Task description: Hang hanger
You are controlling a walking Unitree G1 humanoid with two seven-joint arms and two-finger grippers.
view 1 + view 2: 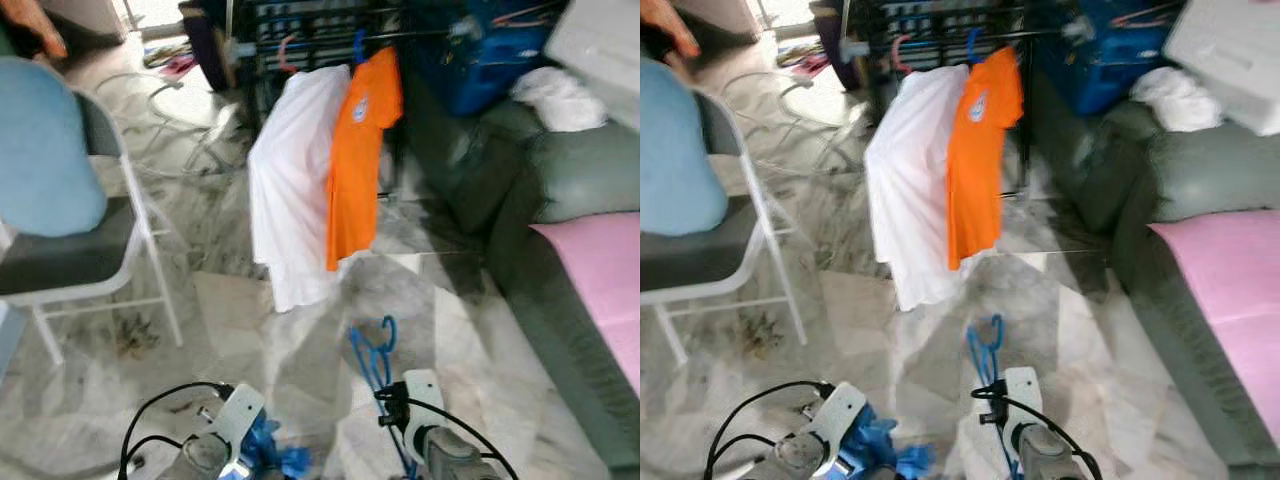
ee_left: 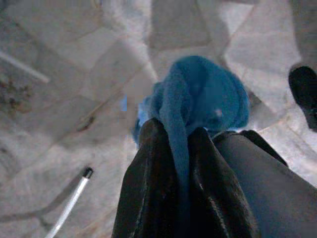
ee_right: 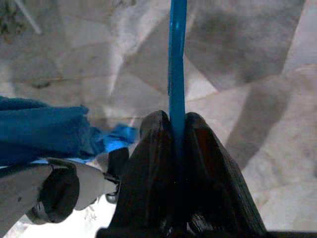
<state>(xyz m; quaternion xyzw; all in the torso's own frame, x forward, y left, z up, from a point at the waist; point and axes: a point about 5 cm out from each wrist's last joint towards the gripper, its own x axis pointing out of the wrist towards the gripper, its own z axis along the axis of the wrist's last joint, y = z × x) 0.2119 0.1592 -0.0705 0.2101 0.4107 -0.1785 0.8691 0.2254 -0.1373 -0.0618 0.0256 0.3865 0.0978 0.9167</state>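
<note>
Both eye views look from head height forward and down across the marble floor (image 1: 230,330), taking in the drying rack (image 1: 320,30) at the far side, the folding chair (image 1: 70,230) toward the floor's left edge and the sofa (image 1: 1200,200) along its right edge. The right eye view sits slightly to the side, so the same scene is shifted a little.

The left wrist view looks closely along the left gripper (image 2: 181,148) down at the floor, with blue cloth (image 2: 203,99) just ahead. The right wrist view looks along the right gripper (image 3: 177,130), and shares that blue cloth and what seems, through blur, the left arm.
</note>
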